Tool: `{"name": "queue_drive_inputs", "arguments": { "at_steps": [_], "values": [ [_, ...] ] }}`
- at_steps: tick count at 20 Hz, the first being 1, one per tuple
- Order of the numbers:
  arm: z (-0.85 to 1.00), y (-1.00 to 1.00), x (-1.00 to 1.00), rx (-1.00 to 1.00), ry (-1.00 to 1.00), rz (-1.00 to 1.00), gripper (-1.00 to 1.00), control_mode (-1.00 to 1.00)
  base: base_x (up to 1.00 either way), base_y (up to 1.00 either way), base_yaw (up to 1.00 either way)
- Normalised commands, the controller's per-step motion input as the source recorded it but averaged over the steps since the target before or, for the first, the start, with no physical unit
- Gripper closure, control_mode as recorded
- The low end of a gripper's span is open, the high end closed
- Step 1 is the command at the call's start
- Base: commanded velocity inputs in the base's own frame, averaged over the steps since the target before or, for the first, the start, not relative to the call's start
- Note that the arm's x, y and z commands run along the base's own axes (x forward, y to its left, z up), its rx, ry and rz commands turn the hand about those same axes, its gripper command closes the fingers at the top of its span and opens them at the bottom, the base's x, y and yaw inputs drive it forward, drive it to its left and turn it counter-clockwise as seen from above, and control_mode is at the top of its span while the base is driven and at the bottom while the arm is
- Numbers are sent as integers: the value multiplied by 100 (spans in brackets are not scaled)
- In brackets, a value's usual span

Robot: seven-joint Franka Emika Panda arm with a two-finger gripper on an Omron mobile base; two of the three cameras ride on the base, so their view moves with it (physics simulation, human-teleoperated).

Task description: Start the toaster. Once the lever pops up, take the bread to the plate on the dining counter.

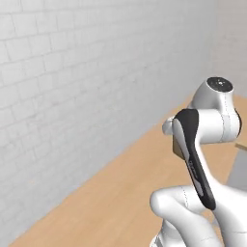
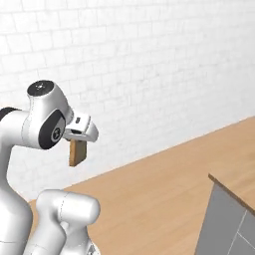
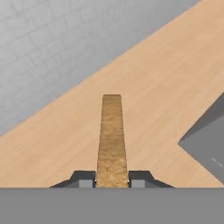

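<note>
One bread slice (image 3: 112, 135) hangs edge-on, pinched between gripper (image 3: 112, 179) fingertips above wood floor (image 3: 166, 78). Risk: thin grip low on crust; a swing could slip it loose.

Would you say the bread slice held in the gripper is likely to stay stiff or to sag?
Probably stiff: the bread juts straight out of the gripper without drooping. It looks thin, so likely light. Its rough crumb should resist slipping, though a hard squeeze might crush it.
</note>
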Motion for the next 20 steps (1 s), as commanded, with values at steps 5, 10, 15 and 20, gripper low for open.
{"name": "queue_drive_inputs", "arguments": {
  "at_steps": [5,10,15,20],
  "values": [
    [0,0,0,0,0,0,100,100,63,-2,-26],
    [0,0,0,0,0,0,100,100,27,-2,-45],
    [0,0,0,0,0,0,100,100,0,3,-90],
    [0,0,0,0,0,0,100,100,6,47,-74]
  ]
}}
